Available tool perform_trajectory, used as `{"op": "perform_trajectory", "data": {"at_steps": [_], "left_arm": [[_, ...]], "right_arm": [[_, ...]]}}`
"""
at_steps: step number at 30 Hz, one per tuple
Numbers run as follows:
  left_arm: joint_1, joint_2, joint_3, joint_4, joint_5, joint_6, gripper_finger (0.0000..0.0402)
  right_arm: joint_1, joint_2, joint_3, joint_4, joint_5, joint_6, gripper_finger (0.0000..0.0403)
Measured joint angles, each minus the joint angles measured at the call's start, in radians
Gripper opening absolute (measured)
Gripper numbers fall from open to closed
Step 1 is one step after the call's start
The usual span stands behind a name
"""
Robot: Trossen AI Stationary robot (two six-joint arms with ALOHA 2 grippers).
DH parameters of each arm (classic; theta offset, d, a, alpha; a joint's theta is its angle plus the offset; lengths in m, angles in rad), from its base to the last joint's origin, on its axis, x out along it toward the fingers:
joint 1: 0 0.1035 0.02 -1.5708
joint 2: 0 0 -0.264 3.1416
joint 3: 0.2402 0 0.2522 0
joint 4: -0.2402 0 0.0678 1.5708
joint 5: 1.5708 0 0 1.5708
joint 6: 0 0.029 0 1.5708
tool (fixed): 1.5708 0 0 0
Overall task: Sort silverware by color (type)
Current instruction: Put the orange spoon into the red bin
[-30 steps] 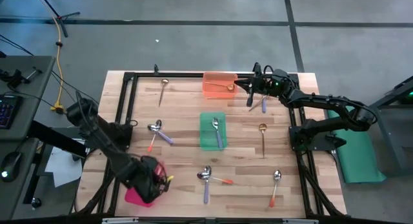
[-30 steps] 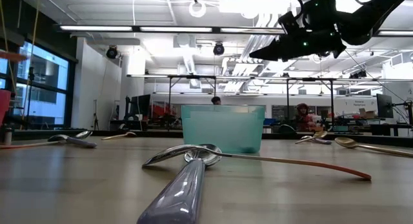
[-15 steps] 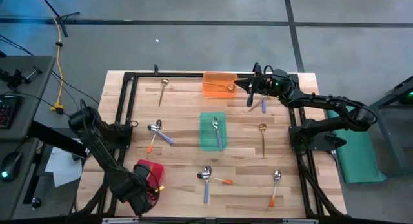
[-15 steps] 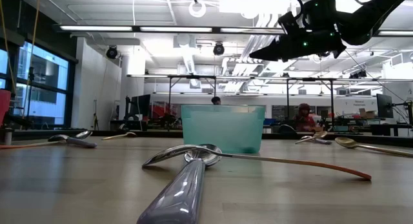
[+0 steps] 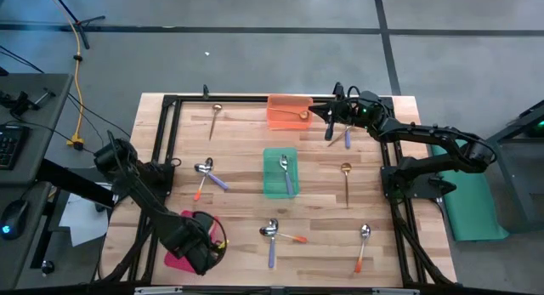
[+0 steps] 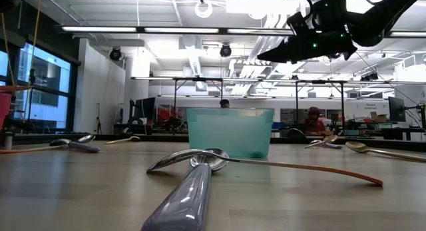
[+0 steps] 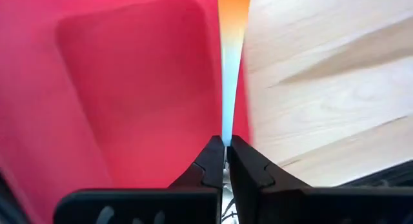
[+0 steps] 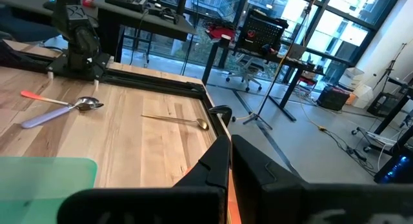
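Over the red tray [image 5: 180, 258] at the table's front left corner, the left gripper [image 5: 212, 244] has its fingers pinched tight on the thin handle of an orange-handled spoon [image 7: 230, 37], which the left wrist view shows running out from the fingertips along the tray's edge, where red plastic meets the wooden table [image 5: 323, 201]. Across the table, the right gripper [image 5: 325, 113] hangs above the far edge with its fingers pressed together and nothing between them, just beside the orange tray [image 5: 287, 111], which holds one gold spoon [image 5: 299, 116]. At the centre, the green tray [image 5: 280, 173] holds a purple-handled spoon [image 5: 286, 172]. Loose silverware lies scattered on the wood: a gold spoon [image 5: 216, 119] near the far left, a crossed orange and purple pair [image 5: 206, 172] at mid left, another crossed pair [image 5: 274, 233] near the front, a gold spoon [image 5: 346, 181] at mid right, an orange-handled spoon [image 5: 363, 245] at the front right, and a purple-handled spoon [image 5: 347, 137] lying just below the right gripper.
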Motion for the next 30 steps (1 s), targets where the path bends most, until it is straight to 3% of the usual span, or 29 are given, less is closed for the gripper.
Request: {"op": "perform_trajectory", "data": {"at_steps": [5, 12, 22, 30], "left_arm": [[0.018, 0.0, 0.0, 0.038, -0.045, 0.003, 0.0], [0.0, 0.0, 0.001, -0.021, 0.051, 0.05, 0.0], [-0.097, 0.019, 0.001, 0.006, 0.038, -0.122, 0.0], [-0.077, 0.063, 0.001, 0.006, 0.039, -0.126, 0.0]], "right_arm": [[0.0, 0.0, 0.0, 0.0, 0.0, -0.004, 0.0], [0.0, 0.0, -0.001, -0.001, 0.0, -0.005, 0.0], [0.0, 0.001, -0.001, -0.001, 0.0, -0.005, 0.0], [0.0, 0.025, -0.001, 0.008, 0.0, -0.008, 0.0]]}}
